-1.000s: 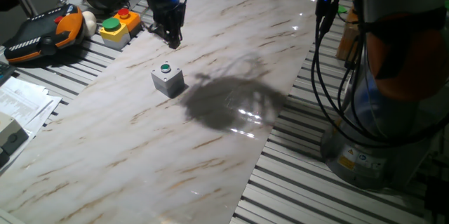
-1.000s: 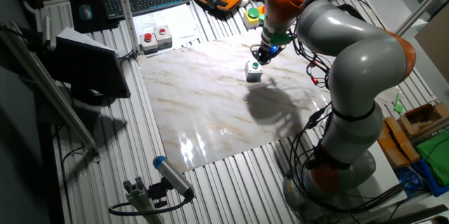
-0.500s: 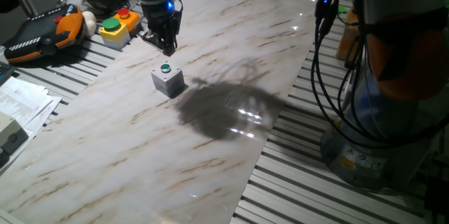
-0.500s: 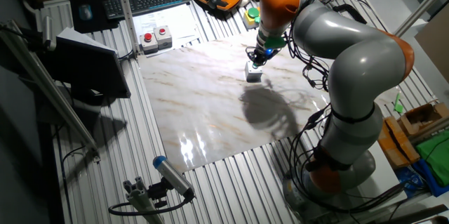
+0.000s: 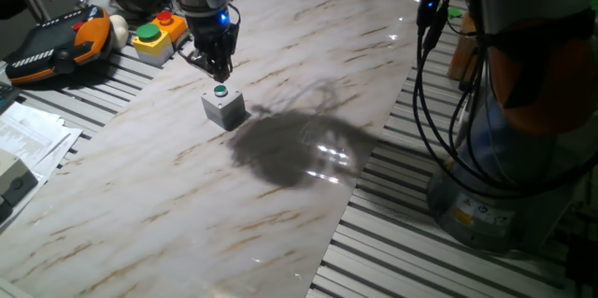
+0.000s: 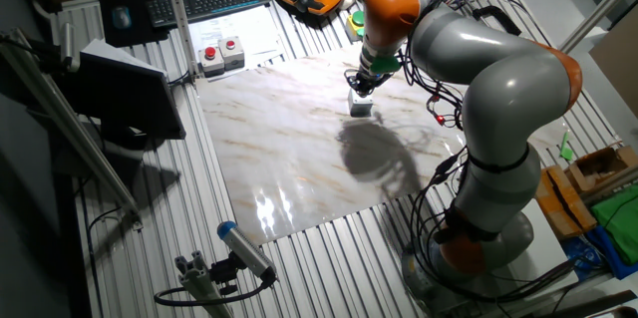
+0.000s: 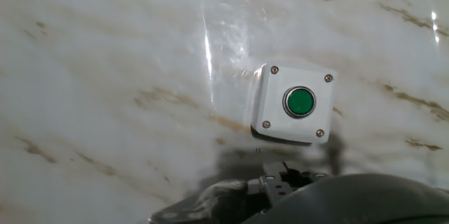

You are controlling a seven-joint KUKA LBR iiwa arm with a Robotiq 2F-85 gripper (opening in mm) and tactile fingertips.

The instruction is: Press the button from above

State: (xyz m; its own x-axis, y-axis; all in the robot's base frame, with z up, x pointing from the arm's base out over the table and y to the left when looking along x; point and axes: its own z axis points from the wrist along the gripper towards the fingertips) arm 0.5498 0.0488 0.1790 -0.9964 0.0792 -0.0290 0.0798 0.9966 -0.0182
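Observation:
The button [image 5: 220, 91] is small, round and green, set in the top of a light-grey box [image 5: 225, 111] on the marble tabletop. My gripper [image 5: 219, 67] hangs just above the button, pointing down, with a small gap between its tip and the button. The other fixed view shows the gripper [image 6: 359, 87] right over the box [image 6: 362, 109]. In the hand view the button [image 7: 299, 102] lies right of centre on the box [image 7: 276, 115]. Dark gripper parts fill the bottom edge. No view shows whether the fingertips are apart or touching.
A yellow box [image 5: 157, 36] with larger green and red buttons and an orange-black pendant [image 5: 56, 46] lie behind the button box to the left. Papers [image 5: 28, 139] are at the left edge. Cables [image 5: 434, 102] and the arm's base [image 5: 523, 149] stand at the right.
The gripper has moved from behind the box, nearer the yellow box, to a spot right over the green button, and its shadow has shifted with it. The box has not moved.

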